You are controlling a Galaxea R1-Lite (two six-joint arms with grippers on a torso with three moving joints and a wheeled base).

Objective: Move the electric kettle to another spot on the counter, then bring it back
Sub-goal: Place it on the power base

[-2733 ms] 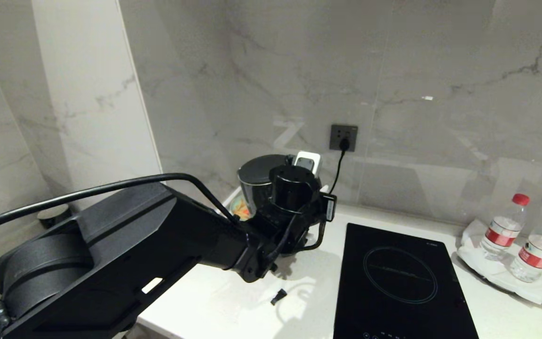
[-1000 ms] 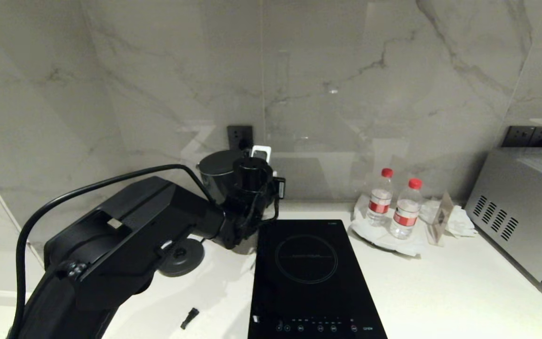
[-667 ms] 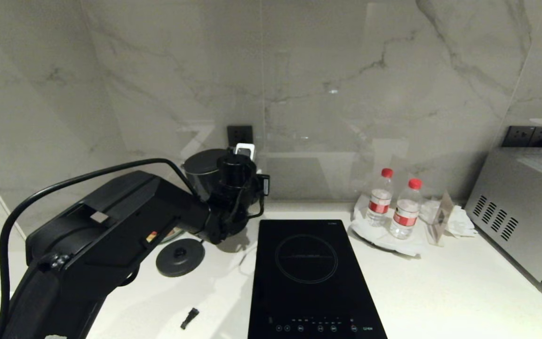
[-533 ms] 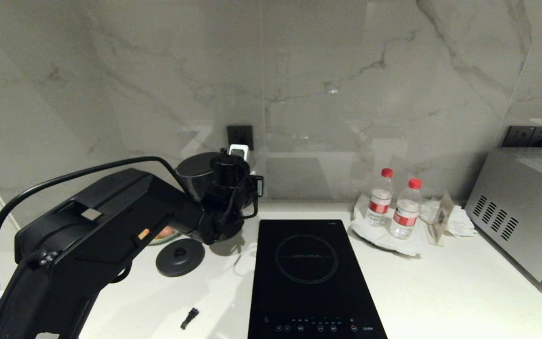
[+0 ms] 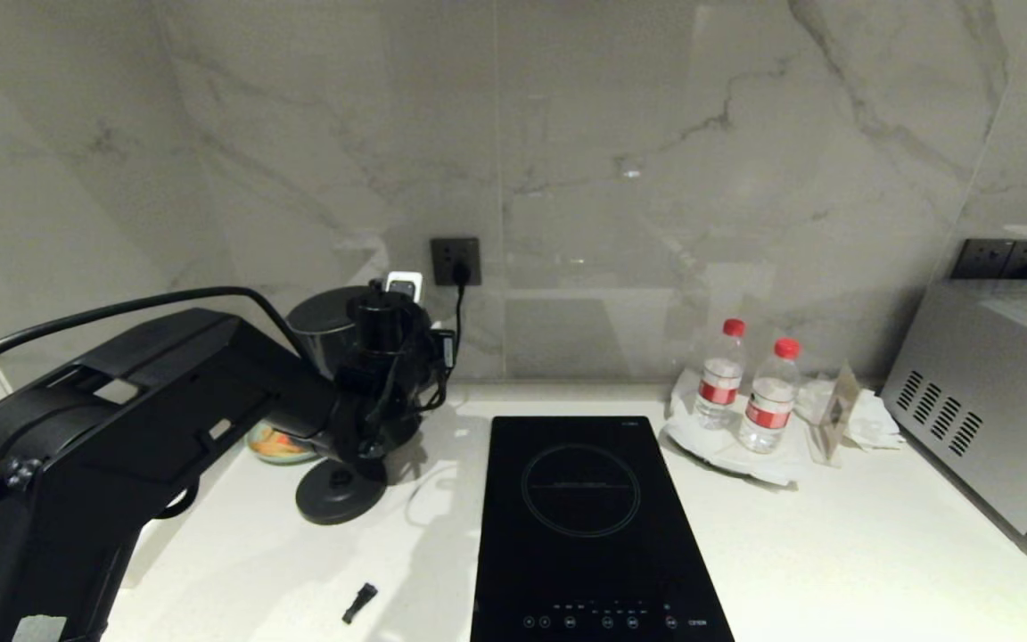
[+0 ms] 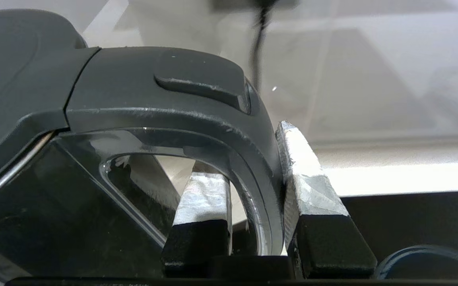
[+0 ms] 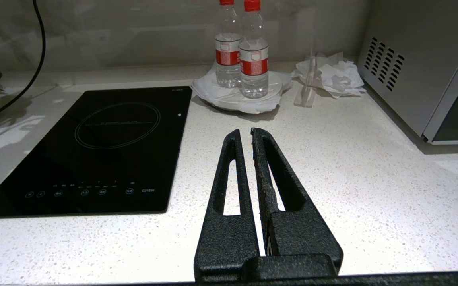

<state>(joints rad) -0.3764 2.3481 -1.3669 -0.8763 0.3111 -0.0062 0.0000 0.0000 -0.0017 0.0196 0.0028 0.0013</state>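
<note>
Kettle (image 5: 326, 332): a tall, glossy black electric jug held above the white speckled counter (image 5: 834, 553), at its back left, just over its flat round base disc (image 5: 341, 489).

Nearest the viewer, a small black clip (image 5: 358, 603) lies on the stone, and the right gripper (image 7: 246, 137), its two textured black fingers pressed together on nothing, is parked low over the counter's front.

Further in, a smooth black glass induction hob (image 5: 594, 526) sits at centre. To its left, the left gripper (image 6: 253, 174) clamps the kettle's thick curved loop handle (image 6: 249, 159), one tape-wrapped finger (image 6: 203, 194) inside the loop and one outside.

Judging by this, the return step seems to be in hand. The next move calls for centring the kettle over the disc and lowering it level.

Behind stand a cord (image 5: 458, 312) plugged into a wall socket (image 5: 455, 249), two clear red-capped water bottles (image 5: 745, 383) on a white tray, crumpled paper and a brushed steel microwave (image 5: 995, 401), against the veined marble wall.
</note>
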